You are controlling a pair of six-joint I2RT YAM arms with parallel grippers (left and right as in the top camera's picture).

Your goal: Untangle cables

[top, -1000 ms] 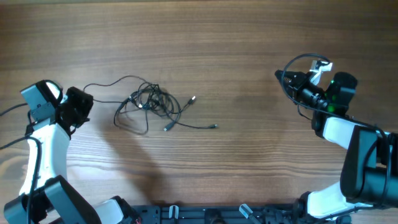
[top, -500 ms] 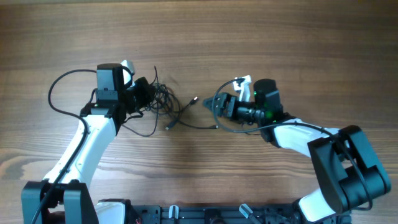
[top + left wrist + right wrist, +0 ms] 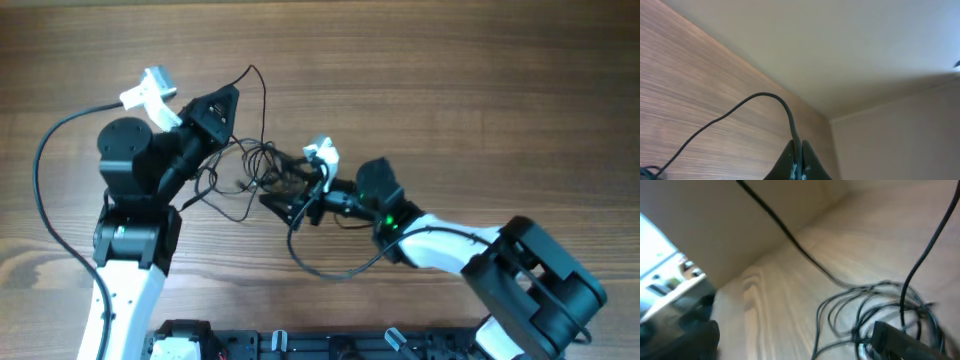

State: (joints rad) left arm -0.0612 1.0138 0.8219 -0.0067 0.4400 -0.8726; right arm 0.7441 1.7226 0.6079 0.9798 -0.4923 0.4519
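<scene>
where the left gripper (image 3: 222,100) tilts up over the left part of the table (image 3: 480,70), its 2 fingers are pressed together on 1 strand (image 3: 252,72) of the cables (image 3: 262,168). the left wrist view shows that thin black wire clamped right at the fingertips (image 3: 787,165), arching up from them and falling away to the left. in the overhead view the strand rises in a narrow loop beyond the gripper and drops back into the tangle. the tangle is a knot of thin black loops lying on the wood between the 2 arms. the right gripper (image 3: 285,203) reaches in from the right to the near-right edge of the knot, touching it or just over it. its wrist view is blurred: 1 dark finger (image 3: 895,339) shows low among the loops, but that hand is spread open and holds no wire.
</scene>
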